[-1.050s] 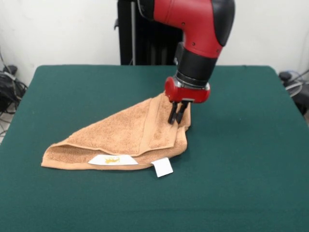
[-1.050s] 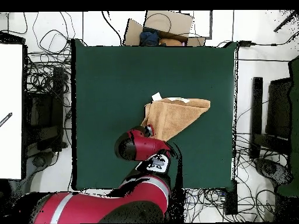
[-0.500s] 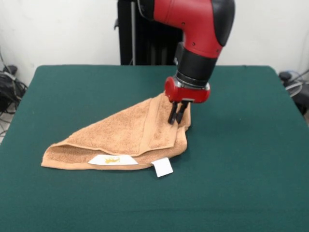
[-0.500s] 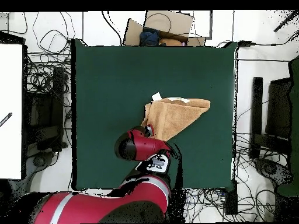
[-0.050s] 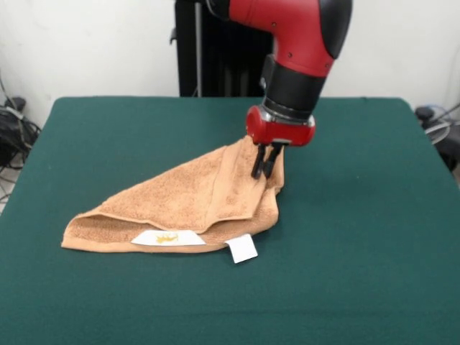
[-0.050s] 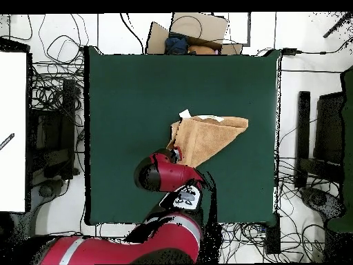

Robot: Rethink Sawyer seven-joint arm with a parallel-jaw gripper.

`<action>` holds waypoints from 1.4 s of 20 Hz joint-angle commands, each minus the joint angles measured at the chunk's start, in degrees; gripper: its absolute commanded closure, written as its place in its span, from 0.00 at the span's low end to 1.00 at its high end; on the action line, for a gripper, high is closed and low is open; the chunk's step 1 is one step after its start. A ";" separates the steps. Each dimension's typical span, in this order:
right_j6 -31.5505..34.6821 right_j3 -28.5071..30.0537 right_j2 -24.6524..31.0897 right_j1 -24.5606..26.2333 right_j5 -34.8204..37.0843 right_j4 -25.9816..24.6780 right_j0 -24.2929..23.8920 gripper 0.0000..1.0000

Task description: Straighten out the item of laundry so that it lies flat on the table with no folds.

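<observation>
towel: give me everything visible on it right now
The towel is orange-tan terry, folded over into a rough triangle on the green table, not flat. A woven border band runs across the upper layer. Two white tags sit at its front edge, one with a yellow mark, one plain. The gripper pinches its far corner, slightly raised.

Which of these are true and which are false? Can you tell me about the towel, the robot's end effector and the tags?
1. The towel lies flat with no folds. False: it is folded into a triangle.
2. The end effector pinches the towel's far corner. True.
3. The table is red. False: it is dark green.
4. A white tag sticks out at the towel's near edge. True.
5. Another tag has a yellow mark. True.
</observation>
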 commanded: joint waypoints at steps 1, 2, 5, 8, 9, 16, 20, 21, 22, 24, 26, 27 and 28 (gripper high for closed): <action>14.06 5.27 1.38 -10.17 7.29 2.91 -0.44 1.00; 13.81 5.40 0.97 -11.11 8.62 3.12 -0.08 1.00; 13.42 5.76 0.65 -12.53 10.45 3.22 0.12 1.00; 13.21 6.43 2.07 -12.90 9.80 2.73 -1.43 1.00; 13.19 6.85 2.89 -12.82 9.04 2.40 -2.30 1.00; 16.25 15.49 11.26 -10.31 -5.47 -3.81 -12.60 1.00; 18.22 18.51 10.37 -9.28 -11.62 -5.23 -13.57 1.00; 17.69 18.51 10.25 -9.41 -11.21 -5.12 -13.58 1.00; 16.87 18.44 10.45 -9.20 -10.12 -4.76 -13.97 1.00; 15.48 17.86 10.51 -7.96 -9.27 -4.56 -14.49 1.00; 14.68 17.05 11.11 -5.07 -10.35 -5.00 -15.80 1.00; 14.28 16.66 11.26 -4.07 -10.67 -5.16 -16.02 1.00; 14.19 16.60 11.42 -3.55 -10.63 -5.08 -16.26 1.00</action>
